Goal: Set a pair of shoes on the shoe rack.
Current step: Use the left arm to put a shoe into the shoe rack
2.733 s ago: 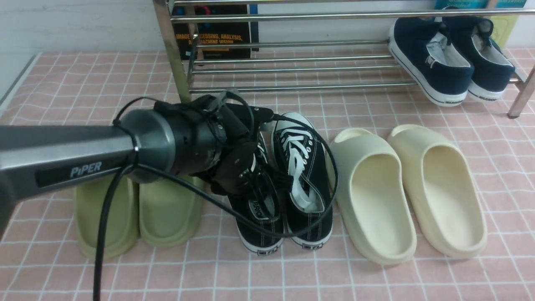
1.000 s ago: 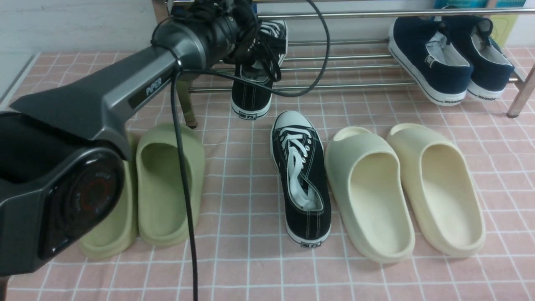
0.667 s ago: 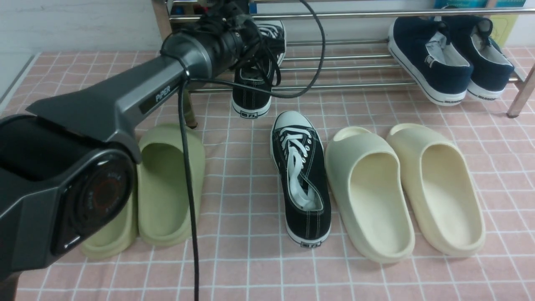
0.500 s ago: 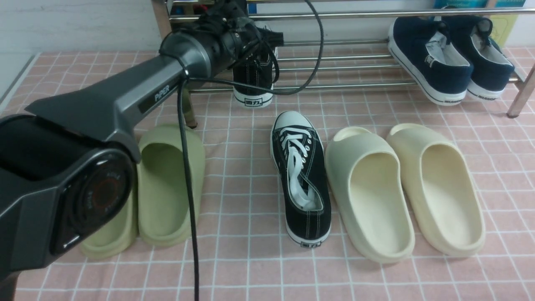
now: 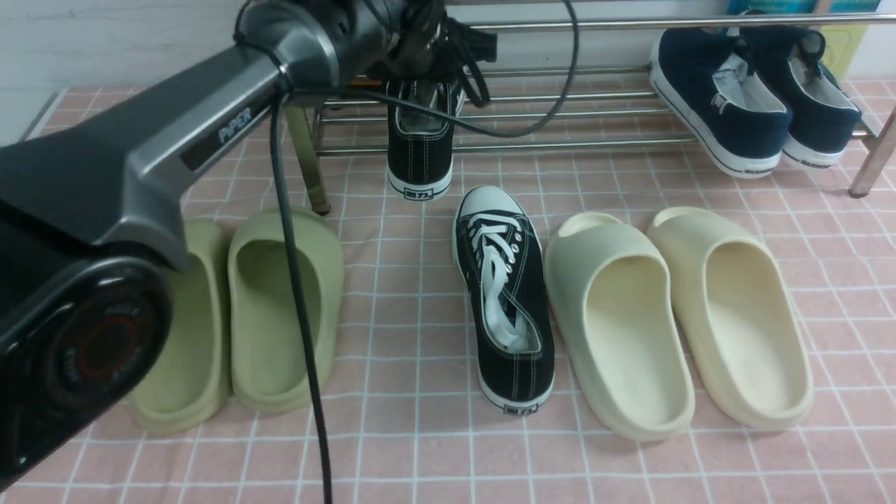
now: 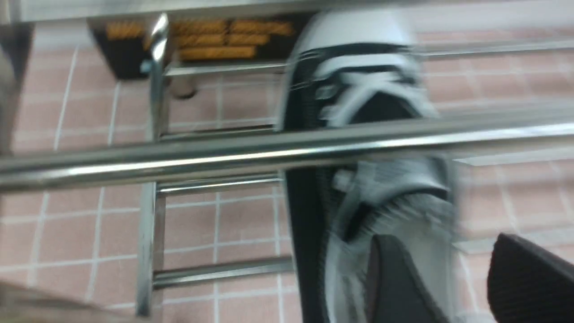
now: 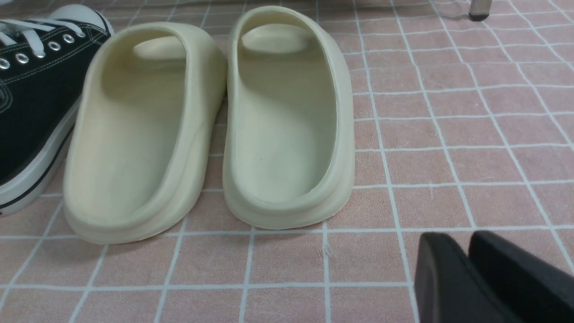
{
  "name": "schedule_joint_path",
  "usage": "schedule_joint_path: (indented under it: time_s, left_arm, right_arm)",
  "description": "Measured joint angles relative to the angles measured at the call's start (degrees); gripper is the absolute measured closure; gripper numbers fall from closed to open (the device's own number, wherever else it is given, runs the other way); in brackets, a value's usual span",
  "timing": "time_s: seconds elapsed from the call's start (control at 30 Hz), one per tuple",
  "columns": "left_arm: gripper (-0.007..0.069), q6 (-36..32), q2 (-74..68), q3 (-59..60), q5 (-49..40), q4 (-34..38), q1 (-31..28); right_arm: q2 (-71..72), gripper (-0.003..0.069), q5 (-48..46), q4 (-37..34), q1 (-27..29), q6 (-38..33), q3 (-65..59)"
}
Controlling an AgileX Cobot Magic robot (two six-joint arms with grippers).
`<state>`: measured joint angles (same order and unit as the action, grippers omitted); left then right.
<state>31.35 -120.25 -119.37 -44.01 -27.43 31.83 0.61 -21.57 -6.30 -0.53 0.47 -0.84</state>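
Front view: one black sneaker (image 5: 420, 157) on the lower rails of the shoe rack (image 5: 560, 143), its mate (image 5: 507, 301) on the floor; left gripper (image 6: 441, 269) spread, might snag the laces while withdrawing; right gripper's (image 7: 466, 251) tips nearly together.

From where I sit, my left arm reaches in from the left edge of the front view, its forearm slanting up and inward, the wrist near the top of the view. A black cable loops off that wrist. My left gripper (image 6: 448, 273) has its fingers parted. The wrist view shows my right gripper's (image 7: 468, 255) fingers together at the tips.
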Motion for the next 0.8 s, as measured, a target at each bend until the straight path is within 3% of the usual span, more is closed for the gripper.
schedule_joint_path:
  time_s: [0.1, 0.23, 0.3, 0.5, 0.8]
  left_arm:
    - [0.0404, -8.38, 1.94, -0.26, -6.98, 3.01, 0.85]
    - [0.0574, -16.25, 0.82, -0.26, -18.09, 9.11, 0.85]
    - [0.0609, -18.61, -0.99, -0.26, -21.07, 10.89, 0.77]
    - [0.062, -19.74, -6.84, -0.26, -20.49, 11.95, 0.77]
    - [0.062, -12.3, -7.85, -0.08, -14.45, 6.67, 0.88]
  right_arm:
    - [0.0, 0.0554, 0.0, 0.0, 0.0, 0.0, 0.0]
    - [0.0, 0.0547, 0.0, 0.0, 0.0, 0.0, 0.0]
    - [0.0, 0.0547, 0.0, 0.0, 0.0, 0.0, 0.0]
    - [0.0, 0.0545, 0.0, 0.0, 0.0, 0.0, 0.0]
    - [0.0, 0.0542, 0.0, 0.0, 0.0, 0.0, 0.0]
